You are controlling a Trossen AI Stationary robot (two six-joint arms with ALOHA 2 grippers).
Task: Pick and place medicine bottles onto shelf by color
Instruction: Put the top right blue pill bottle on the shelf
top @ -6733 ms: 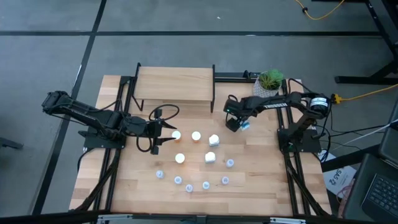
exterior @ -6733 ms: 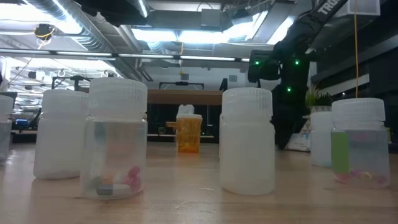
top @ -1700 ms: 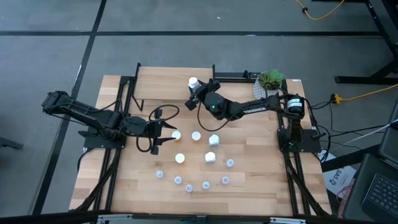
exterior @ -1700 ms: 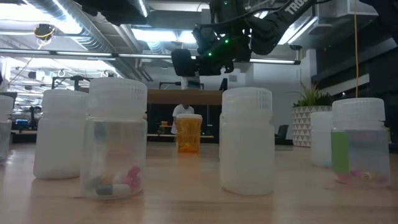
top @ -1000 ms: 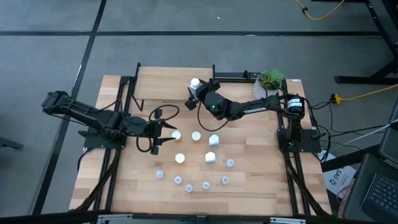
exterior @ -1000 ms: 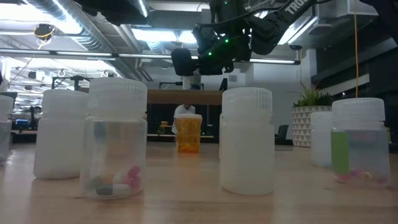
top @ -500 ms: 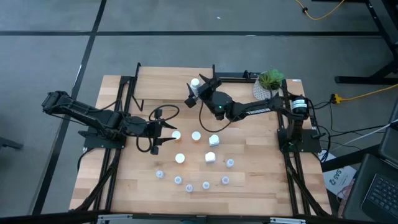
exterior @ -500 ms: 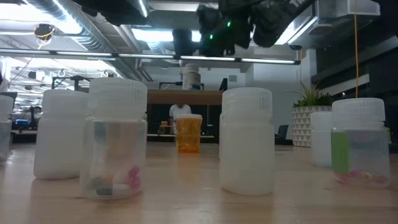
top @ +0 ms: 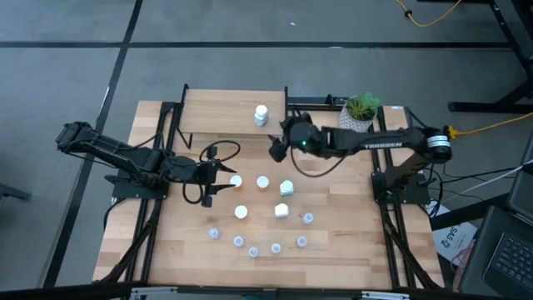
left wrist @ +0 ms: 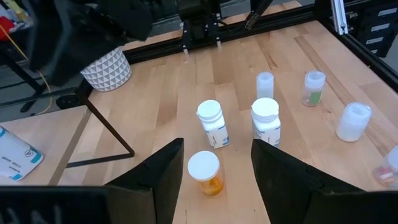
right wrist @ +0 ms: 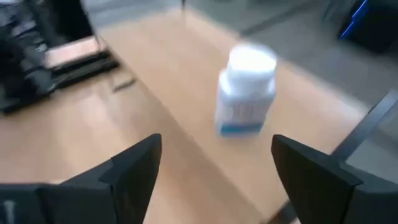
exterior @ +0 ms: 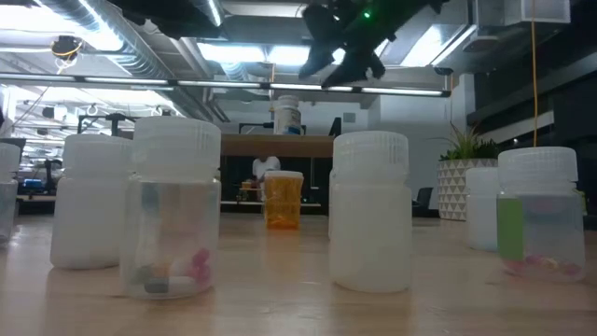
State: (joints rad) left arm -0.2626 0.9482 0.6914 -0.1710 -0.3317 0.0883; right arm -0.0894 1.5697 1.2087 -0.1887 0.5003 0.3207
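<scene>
A white medicine bottle (top: 261, 114) stands upright on its base near the right end of the shelf (top: 225, 112), also in the right wrist view (right wrist: 245, 90) and the low view (exterior: 287, 115). My right gripper (top: 276, 148) hangs open just off the shelf's near right corner, the bottle ahead of its spread fingers. My left gripper (top: 218, 173) waits open at the table's left, an orange bottle (left wrist: 204, 172) standing ahead of its fingers. Orange bottles (top: 262, 182), white bottles (top: 286, 187) and pale-blue vials (top: 276, 248) stand on the table.
A white pot with a green plant (top: 360, 112) stands at the back right, close behind my right arm. The shelf's black legs (top: 286, 125) rise beside my right gripper. Several bottles crowd the table's middle; bare wood lies along the near left and near right.
My right gripper has drawn back from the white bottle, rising and moving toward the table's right and near edges while tipping nearer to level. The bottle stays standing on the shelf.
</scene>
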